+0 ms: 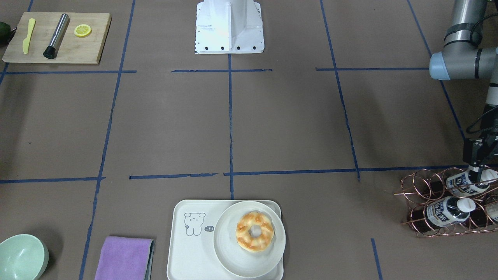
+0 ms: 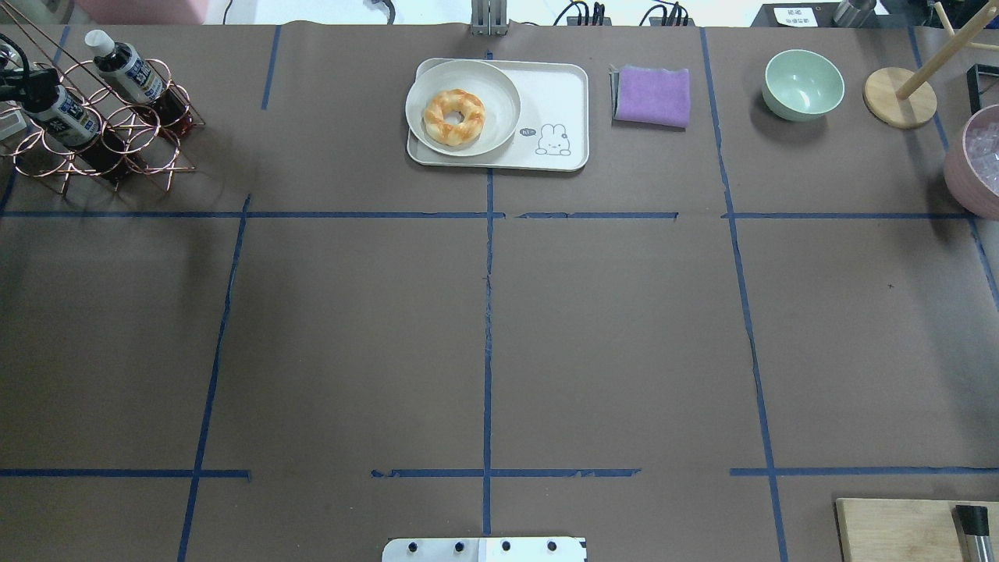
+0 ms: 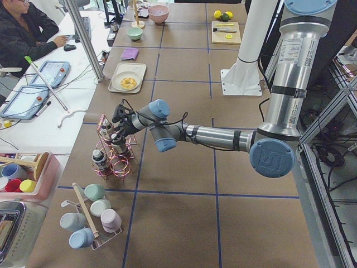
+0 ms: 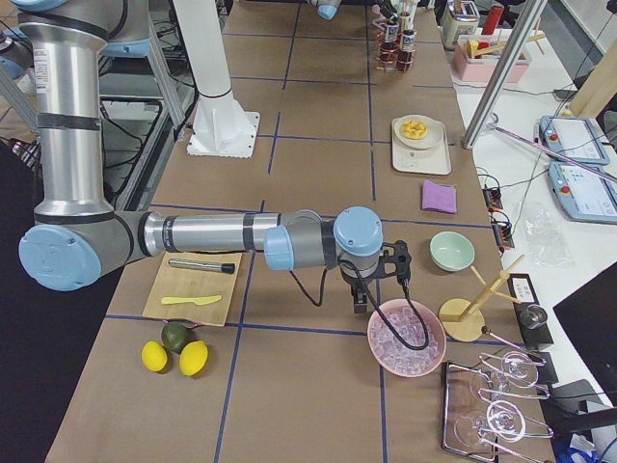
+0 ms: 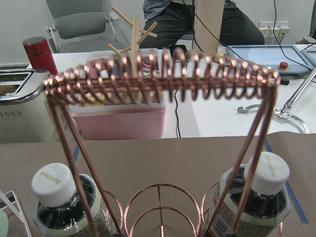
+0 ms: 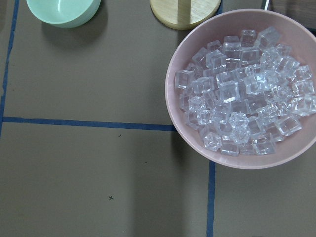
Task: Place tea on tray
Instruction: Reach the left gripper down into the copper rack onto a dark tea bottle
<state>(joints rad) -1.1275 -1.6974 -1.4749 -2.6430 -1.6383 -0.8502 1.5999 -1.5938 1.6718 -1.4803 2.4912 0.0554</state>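
Several tea bottles lie in a copper wire rack [image 1: 420, 186] at the table's left end. My left gripper [image 1: 481, 175] is at the white cap of the upper tea bottle [image 1: 463, 183], which rests in the rack; its jaws look open on either side of the cap. In the overhead view the gripper [image 2: 27, 82] hides that cap. The left wrist view shows two further bottles [image 5: 59, 197] behind the rack's coil. The cream tray [image 1: 186, 252] lies at the far middle edge. My right gripper [image 4: 362, 307] hovers beside a pink bowl of ice [image 4: 407, 333]; it is open.
A round plate [image 1: 233, 260] with a doughnut [image 1: 255, 231] covers half of the tray. A purple cloth [image 1: 124, 258] and a green bowl [image 1: 21, 256] lie beside the tray. A wooden board [image 1: 58, 37] with utensils lies near the robot's right side.
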